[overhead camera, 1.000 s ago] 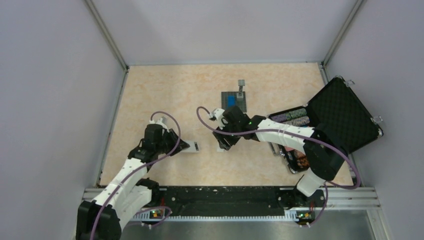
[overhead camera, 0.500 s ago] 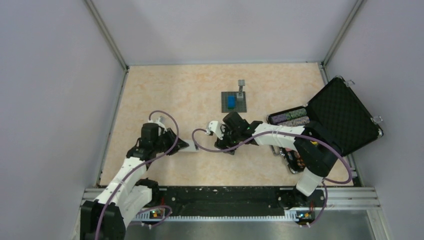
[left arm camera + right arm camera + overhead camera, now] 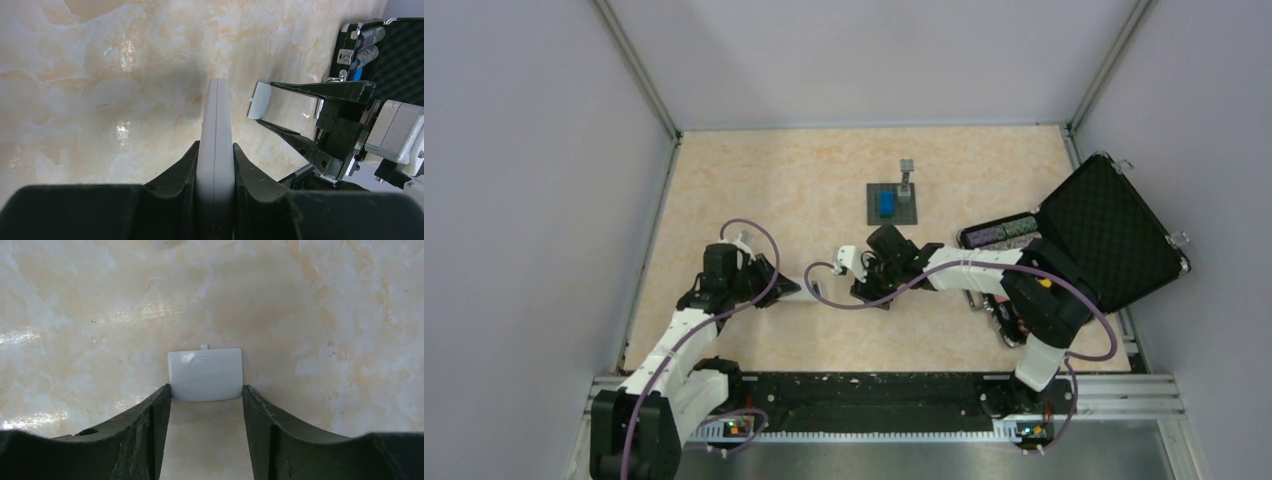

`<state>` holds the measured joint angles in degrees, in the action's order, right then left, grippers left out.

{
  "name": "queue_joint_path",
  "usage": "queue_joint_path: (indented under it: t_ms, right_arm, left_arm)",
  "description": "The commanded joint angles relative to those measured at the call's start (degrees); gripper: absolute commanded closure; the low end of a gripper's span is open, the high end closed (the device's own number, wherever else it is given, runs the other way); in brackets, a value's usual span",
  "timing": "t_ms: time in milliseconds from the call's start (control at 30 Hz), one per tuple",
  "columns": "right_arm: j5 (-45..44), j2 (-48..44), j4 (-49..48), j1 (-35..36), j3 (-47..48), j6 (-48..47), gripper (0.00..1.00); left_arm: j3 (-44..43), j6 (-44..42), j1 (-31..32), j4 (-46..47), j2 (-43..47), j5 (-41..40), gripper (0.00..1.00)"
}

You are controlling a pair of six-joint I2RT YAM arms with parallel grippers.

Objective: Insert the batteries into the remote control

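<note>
Overhead and wrist views of 2 robot arms working low over a pale marbled desk (image 3: pixel 325 315).

The left gripper (image 3: pixel 215 146) is closed tight on the remote control (image 3: pixel 216 115). The white handset stands on its thin edge between the 2 fingers, and its far end juts forward past the fingertips over the desk. Its buttons and screen cannot be seen from here.

The right gripper (image 3: pixel 206 390) is about half closed on a small white battery cover (image 3: pixel 205 372). 1 fingertip presses each side edge. The cover has a ribbed thumb patch and a small tab on the edge farthest from the gripper. It sits right at the fingertips, with bare desk beyond it.

From the left wrist camera, the right gripper comes in from the right of the left gripper, its fingers pointing toward the remote control. The cover sits near the remote's far end, a little apart from it.

Beyond the right gripper lies a grey square plate (image 3: pixel 905 205) carrying a blue block (image 3: pixel 886 203). Behind the right gripper, past its arm, an open black case (image 3: pixel 1114 230) holds rows of poker chips (image 3: pixel 1009 232).
</note>
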<state>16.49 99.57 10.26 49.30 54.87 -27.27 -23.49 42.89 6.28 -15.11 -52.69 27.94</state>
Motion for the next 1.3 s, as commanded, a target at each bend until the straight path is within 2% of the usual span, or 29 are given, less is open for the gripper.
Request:
queue_joint_path:
  t_ms: [0, 300, 467, 700, 967, 1267]
  right_arm:
    - [-0.5, 1.1, 0.6, 1.0, 0.1, -3.1, 0.48]
    - [-0.8, -1.4, -1.5, 1.6, -3.2, -5.3, 0.6]
    - [0.2, -4.8, -1.7, 1.7, -3.9, -4.8, 0.6]
    - [3.2, -13.5, 0.7, 1.7, -4.6, -2.6, 0.61]
    - [4.1, -22.0, 2.6, 3.0, -4.6, 0.0, 0.61]
    - [-0.5, -21.4, 5.6, 6.2, -0.4, 1.3, 0.61]
  left_arm:
    - [-1.8, -1.5, -0.9, 4.0, -1.1, 2.7, 1.0]
    - [-1.8, -2.2, -1.4, 5.3, -2.7, 5.6, 1.0]
    - [-1.6, -3.9, -1.4, 6.1, -4.1, 10.1, 1.0]
    - [1.3, -1.8, -1.0, 13.7, -2.6, 16.4, 1.0]
    - [0.8, -2.3, 4.2, 17.2, -3.4, 17.5, 1.0]
    - [-0.9, -2.5, 7.7, 16.5, -3.8, 18.0, 1.0]
